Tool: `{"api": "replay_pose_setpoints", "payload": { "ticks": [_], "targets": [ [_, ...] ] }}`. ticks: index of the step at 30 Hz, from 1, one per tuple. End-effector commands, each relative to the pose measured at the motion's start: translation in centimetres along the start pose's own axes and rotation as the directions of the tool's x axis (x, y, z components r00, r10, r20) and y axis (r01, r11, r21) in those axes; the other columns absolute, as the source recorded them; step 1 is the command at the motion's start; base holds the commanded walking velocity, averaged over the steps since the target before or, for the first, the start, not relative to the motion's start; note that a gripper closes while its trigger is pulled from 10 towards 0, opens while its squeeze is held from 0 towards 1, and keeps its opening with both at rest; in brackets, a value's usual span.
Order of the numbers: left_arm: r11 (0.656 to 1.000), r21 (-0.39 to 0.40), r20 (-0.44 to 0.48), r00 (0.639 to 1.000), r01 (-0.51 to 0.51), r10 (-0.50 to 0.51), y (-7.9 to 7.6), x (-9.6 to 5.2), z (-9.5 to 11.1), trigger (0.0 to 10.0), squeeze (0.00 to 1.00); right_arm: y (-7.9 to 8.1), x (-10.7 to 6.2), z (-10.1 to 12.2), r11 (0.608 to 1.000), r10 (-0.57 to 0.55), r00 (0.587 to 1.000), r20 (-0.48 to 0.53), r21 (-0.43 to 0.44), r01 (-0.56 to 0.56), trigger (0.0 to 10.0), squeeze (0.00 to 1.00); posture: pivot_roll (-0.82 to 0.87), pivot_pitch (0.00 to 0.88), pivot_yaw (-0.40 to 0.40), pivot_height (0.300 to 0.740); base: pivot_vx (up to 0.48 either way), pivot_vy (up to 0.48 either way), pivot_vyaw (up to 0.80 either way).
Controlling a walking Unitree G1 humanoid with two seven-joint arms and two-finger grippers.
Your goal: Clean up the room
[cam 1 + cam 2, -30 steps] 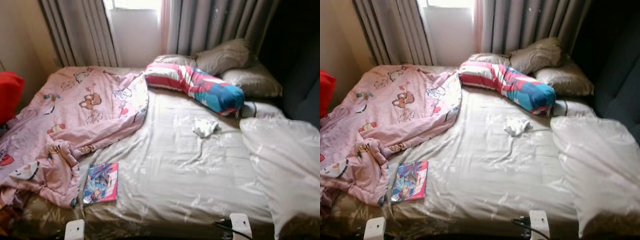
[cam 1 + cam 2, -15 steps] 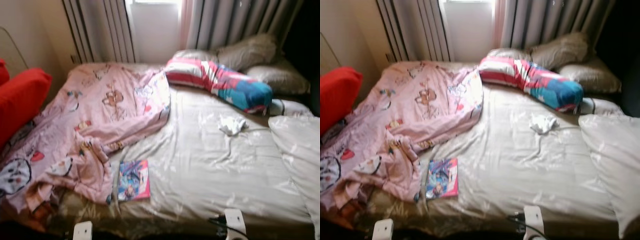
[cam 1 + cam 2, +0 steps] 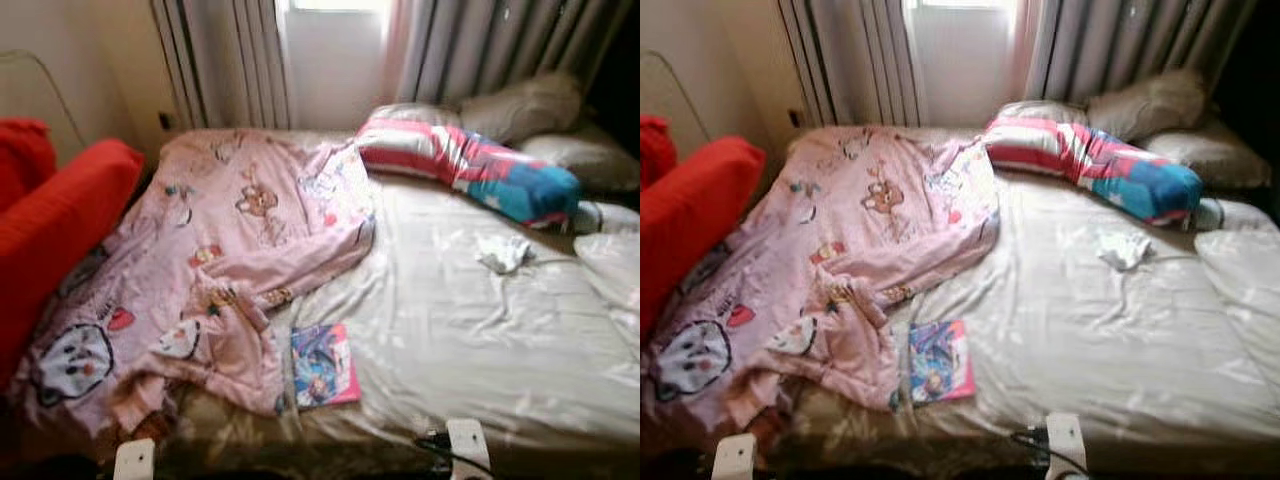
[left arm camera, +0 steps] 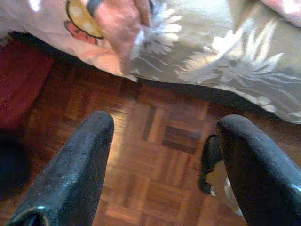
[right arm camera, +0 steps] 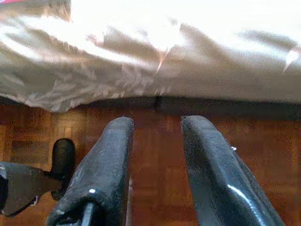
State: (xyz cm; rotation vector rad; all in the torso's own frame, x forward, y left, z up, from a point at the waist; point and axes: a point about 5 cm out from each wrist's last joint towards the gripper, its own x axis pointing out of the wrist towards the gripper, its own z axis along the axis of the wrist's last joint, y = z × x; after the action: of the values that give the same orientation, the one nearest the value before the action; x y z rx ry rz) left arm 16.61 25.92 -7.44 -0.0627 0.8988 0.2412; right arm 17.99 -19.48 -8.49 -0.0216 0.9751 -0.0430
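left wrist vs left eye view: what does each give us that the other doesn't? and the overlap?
Left wrist view: the left claw, fingers apart and holding nothing, above the parquet floor at the bed's edge.

Left eye view: the top of the bed, with a colourful book near the front edge, a striped bolster, grey pillows, a crumpled white cloth, a red cushion and curtains.

Both: the pink cartoon blanket hanging over the side and the beige sheet.
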Motion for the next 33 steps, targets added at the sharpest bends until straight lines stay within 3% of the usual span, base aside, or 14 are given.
{"api": "replay_pose_setpoints", "payload": {
  "ticks": [1, 24, 25, 26, 27, 30, 33],
  "targets": [
    [1.0, 0.001, -0.012, 1.0, 0.0, 0.0, 0.1, 0.0, -0.1, 10.0, 0.0, 0.0, -0.1, -0.4, 1.0, -0.003, 1.0, -0.012, 0.004, 0.003, 10.0, 0.0, 0.06, 0.008, 0.008, 0.74, 0.0, 0.48, 0.0],
    [1.0, 0.0, -0.012, 1.0, 0.001, -0.001, 0.1, 0.0, -0.1, 10.0, 0.0, 0.0, -0.1, -0.4, 1.0, -0.003, 1.0, -0.013, 0.003, 0.003, 10.0, 0.0, 0.06, 0.004, 0.006, 0.74, 0.0, 0.48, 0.0],
    [0.999, 0.0, 0.005, 0.999, 0.04, -0.04, -2.9, 0.4, 0.2, 10.0, 0.0, -0.1, -0.1, -0.5, 1.0, 0.01, 1.0, -0.008, 0.006, -0.01, 10.0, 0.0, 0.07, 0.0, -0.002, 0.74, 0.0, 0.0, 0.0],
    [0.999, 0.001, 0.01, 0.999, 0.05, -0.05, -3.7, 0.5, 0.3, 10.0, 0.0, -0.2, -0.1, -0.6, 1.0, 0.014, 1.0, -0.006, 0.007, -0.014, 10.0, 0.0, 0.07, 0.0, -0.002, 0.74, 0.0, 0.0, 0.0],
    [0.999, 0.001, 0.01, 0.999, 0.05, -0.05, -3.7, 0.5, 0.3, 10.0, 0.0, -0.2, -0.1, -0.6, 1.0, 0.014, 1.0, -0.006, 0.007, -0.014, 10.0, 0.0, 0.07, 0.0, -0.002, 0.74, 0.0, 0.0, 0.0],
    [0.999, 0.011, 0.011, 0.999, 0.031, -0.031, -1.3, 0.3, 0.5, 10.0, 0.0, -0.2, -0.1, -0.6, 1.0, 0.015, 1.0, -0.007, 0.006, -0.015, 10.0, 0.0, 0.08, 0.0, -0.006, 0.74, 0.0, 0.0, 0.0],
    [0.999, 0.027, 0.009, 1.0, 0.019, -0.019, -0.2, 0.1, 0.4, 10.0, 0.0, -0.2, -0.1, -0.6, 1.0, 0.016, 1.0, -0.008, 0.005, -0.016, 10.0, 0.0, 0.08, 0.001, -0.007, 0.74, 0.0, -0.292, 0.0]
  ]
}}
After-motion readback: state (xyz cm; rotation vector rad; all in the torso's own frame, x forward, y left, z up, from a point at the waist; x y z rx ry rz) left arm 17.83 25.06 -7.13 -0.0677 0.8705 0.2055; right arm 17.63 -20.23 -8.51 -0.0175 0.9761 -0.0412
